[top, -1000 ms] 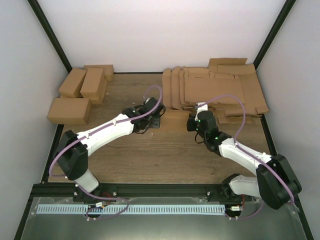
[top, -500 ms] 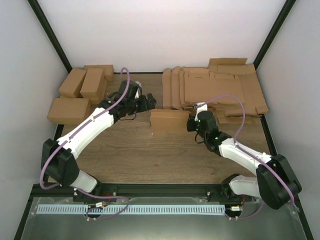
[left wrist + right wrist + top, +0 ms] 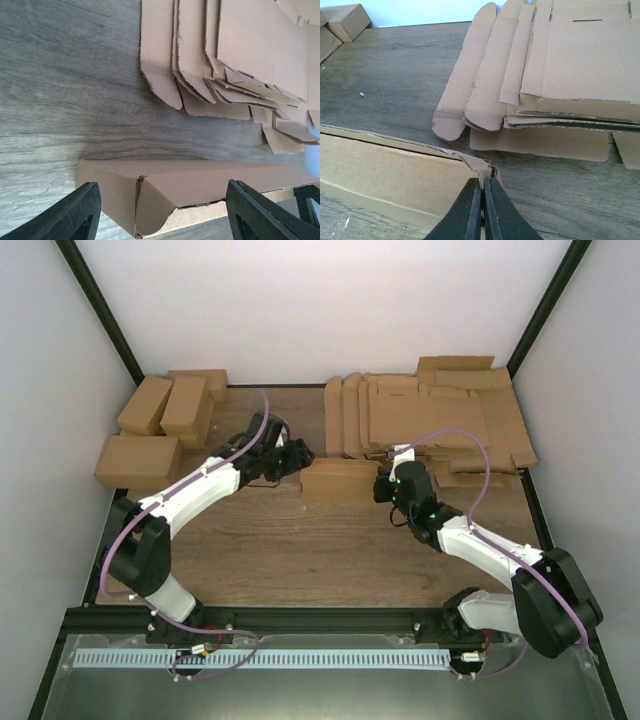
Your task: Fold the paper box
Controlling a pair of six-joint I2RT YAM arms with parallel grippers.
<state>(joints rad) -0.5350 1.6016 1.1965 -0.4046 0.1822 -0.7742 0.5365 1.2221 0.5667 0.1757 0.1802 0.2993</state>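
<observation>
The paper box (image 3: 338,480) is a partly folded brown carton lying across the middle of the table. My left gripper (image 3: 299,454) is open at the box's left end. In the left wrist view its fingers (image 3: 67,216) stand wide apart, and the box's end wall and rounded flap (image 3: 165,192) show between them, untouched. My right gripper (image 3: 382,486) is shut on the box's right end. In the right wrist view the gripper (image 3: 482,197) pinches the upright corner wall of the box (image 3: 390,172), whose inside faces the camera.
A pile of flat brown blanks (image 3: 430,420) covers the back right and shows in both wrist views (image 3: 240,45) (image 3: 580,60). Several folded cartons (image 3: 160,415) are stacked at back left. Enclosure walls border the table on three sides.
My left gripper left the box's left end, swung back and left, then returned a little toward it. The box now shows whole. The right arm has not moved.
</observation>
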